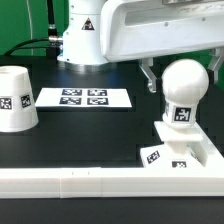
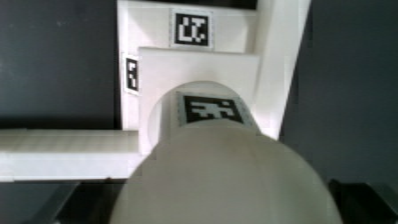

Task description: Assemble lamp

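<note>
Lamp assy, bulb step.

Bulb (image 1: 188, 92) stands upright on base (image 1: 196, 150), lower right of exterior view frame, tag facing cam. Base sits against the long white rail (image 1: 90, 181) that runs across the frame bottom. Shade (image 1: 17, 98) is mouth-down at far left, well apart, untouched. Marker board (image 1: 83, 98) at upper centre, not involved.

Gripper (image 1: 183, 78): fingers straddle the bulb head. The finger on the exterior view's left is close against the bulb; the other is at the frame edge, hard to see. Judged spread wide, bulb head most likely held. Wrist view: bulb (image 2: 222, 150) fills the lower centre of the pic, base (image 2: 196, 60) beyond it, fingers not clear.

Can't tell from either view whether the bulb foot is fully seated in the base.

Judgement: step in hand = seat/turn bulb in base, approx. 1/3 thru task, shade to follow.

To do it well:
- centre jaws on the head before closing; an off-centre pinch on a round head will likely tip it or squirt it out
- grip low on the head, near the widest part
- turn about the vertical axis only, w/ light downward push
- the rail probably helps brace the base; watch for the base spinning w/ the bulb
</note>
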Tool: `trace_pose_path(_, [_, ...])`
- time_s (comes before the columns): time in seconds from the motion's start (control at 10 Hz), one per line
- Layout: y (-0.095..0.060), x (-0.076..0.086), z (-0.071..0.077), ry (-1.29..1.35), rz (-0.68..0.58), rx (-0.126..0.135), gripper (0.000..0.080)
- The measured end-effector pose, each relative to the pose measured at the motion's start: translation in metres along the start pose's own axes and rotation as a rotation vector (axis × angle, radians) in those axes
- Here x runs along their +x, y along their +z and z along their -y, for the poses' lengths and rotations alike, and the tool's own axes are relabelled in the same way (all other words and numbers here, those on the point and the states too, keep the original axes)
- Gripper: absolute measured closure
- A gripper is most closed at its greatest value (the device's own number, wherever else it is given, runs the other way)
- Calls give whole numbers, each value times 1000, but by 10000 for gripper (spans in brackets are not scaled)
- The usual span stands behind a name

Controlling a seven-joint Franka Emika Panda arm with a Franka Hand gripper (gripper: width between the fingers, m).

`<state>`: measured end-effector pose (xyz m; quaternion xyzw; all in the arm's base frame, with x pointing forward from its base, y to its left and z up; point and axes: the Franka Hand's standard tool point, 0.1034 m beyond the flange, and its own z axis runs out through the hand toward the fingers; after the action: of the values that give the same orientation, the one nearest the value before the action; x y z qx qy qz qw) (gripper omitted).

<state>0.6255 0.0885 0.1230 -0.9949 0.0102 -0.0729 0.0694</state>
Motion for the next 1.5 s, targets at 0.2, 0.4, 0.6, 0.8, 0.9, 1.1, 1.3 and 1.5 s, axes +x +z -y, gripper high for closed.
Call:
trace_pose_path(0.2, [0,0,-2,208,-34,13,222])
trace_pose_path(0.4, [0,0,-3,414,-37,17,222])
trace_pose_path(0.6, [1,0,-1,631,-38,19,220])
trace_pose_path(0.8, [1,-1,2,798,-35,24,220])
trace_pose_path(0.9, [1,-1,1,831,-33,29,220])
trace_pose_path(1.1, [1,-1,1,967,-24,48,220])
trace_pose_path(1.3, [1,-1,2,1093,-15,62,220])
trace_pose_path(1.5, [2,-2,7,1216,-4,74,220])
